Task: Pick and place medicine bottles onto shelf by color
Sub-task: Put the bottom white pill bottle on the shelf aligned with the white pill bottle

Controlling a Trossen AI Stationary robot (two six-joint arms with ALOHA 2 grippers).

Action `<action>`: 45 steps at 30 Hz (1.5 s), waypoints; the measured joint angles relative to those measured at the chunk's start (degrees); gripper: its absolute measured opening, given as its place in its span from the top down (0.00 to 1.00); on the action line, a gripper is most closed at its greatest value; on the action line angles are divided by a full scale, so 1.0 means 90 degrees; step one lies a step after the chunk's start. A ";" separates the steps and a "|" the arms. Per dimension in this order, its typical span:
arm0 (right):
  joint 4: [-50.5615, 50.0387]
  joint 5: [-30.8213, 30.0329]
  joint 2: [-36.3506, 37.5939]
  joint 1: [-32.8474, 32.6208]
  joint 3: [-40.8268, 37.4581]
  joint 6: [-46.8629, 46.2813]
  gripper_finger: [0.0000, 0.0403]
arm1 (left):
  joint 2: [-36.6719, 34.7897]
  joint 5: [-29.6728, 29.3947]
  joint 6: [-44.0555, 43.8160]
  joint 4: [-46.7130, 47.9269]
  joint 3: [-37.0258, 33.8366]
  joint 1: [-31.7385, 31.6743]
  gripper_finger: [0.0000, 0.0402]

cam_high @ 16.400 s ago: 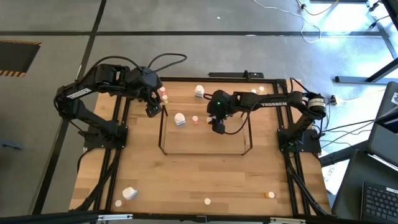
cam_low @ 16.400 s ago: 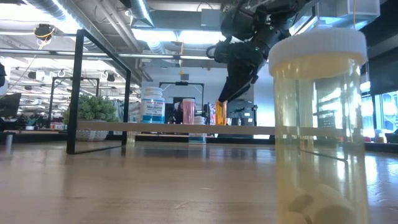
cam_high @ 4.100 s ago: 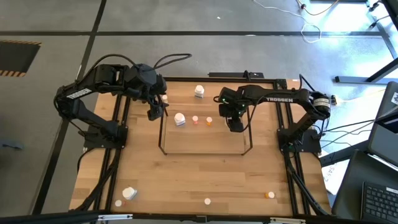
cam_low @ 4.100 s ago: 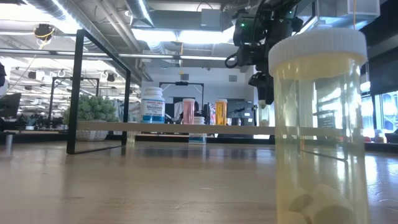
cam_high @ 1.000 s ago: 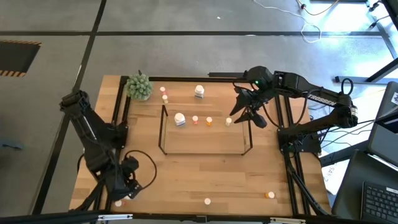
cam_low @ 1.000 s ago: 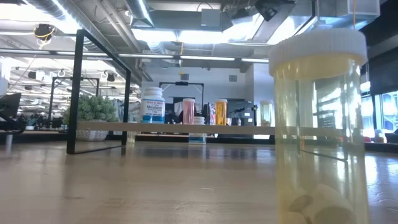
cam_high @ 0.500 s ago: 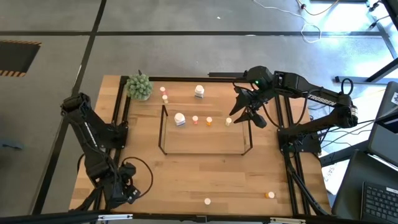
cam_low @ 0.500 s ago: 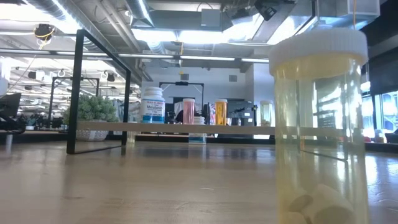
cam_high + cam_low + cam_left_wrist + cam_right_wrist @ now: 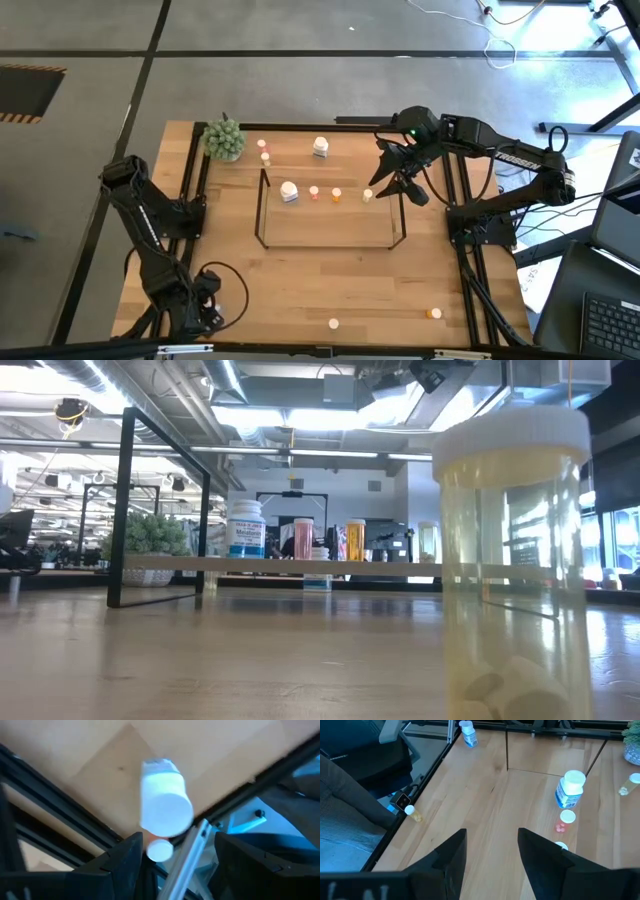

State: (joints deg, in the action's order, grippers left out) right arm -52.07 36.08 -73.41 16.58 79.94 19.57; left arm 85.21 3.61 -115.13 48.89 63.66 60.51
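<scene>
The wire shelf (image 9: 330,212) stands mid-table and carries a large white bottle (image 9: 289,191), a pink one (image 9: 313,192), an orange one (image 9: 336,196) and a cream one (image 9: 367,196). My left gripper (image 9: 197,312) is open over the near left corner. In its wrist view its fingers stand apart in front of a large white bottle (image 9: 165,805) and a small white-capped one (image 9: 160,850), touching neither. My right gripper (image 9: 388,188) is open and empty above the shelf's right end; it also shows in its wrist view (image 9: 492,845).
A green plant (image 9: 225,138), two small bottles (image 9: 264,152) and a white bottle (image 9: 320,147) stand behind the shelf. Small bottles sit near the front edge (image 9: 333,323) and at the near right (image 9: 433,313). A yellowish bottle (image 9: 510,560) fills the low view's foreground. Black frame rails (image 9: 60,820) edge the table.
My left gripper has moved a long way toward the table's near left corner, over the white bottle there, and now covers the small bottle beside it in the high view. My right arm has risen and shifted sideways.
</scene>
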 joint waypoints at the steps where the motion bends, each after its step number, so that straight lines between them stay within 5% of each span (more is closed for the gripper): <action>1: -0.0001 0.0002 0.0000 0.0000 0.0000 0.0000 0.56 | 0.0000 -0.0004 0.0000 0.0086 0.0000 0.0000 0.40; 9: -0.0002 -0.0001 0.0000 0.0001 0.0000 0.0000 0.56 | 0.0014 -0.0442 -0.0007 0.0200 0.0000 0.0002 0.40; 25: -0.0005 -0.0003 0.0000 0.0000 -0.0002 0.0000 0.56 | 0.0527 0.0120 -0.0079 0.0181 0.0000 -0.0151 0.40; 45: -0.0005 -0.0052 0.0000 0.0002 -0.0002 -0.0002 0.56 | 0.0532 -0.0292 -0.0194 0.0169 0.0000 -0.0134 0.40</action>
State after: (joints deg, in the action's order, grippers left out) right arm -52.12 35.62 -73.41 16.60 79.92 19.55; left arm 90.00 0.98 -116.88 50.41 63.66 59.31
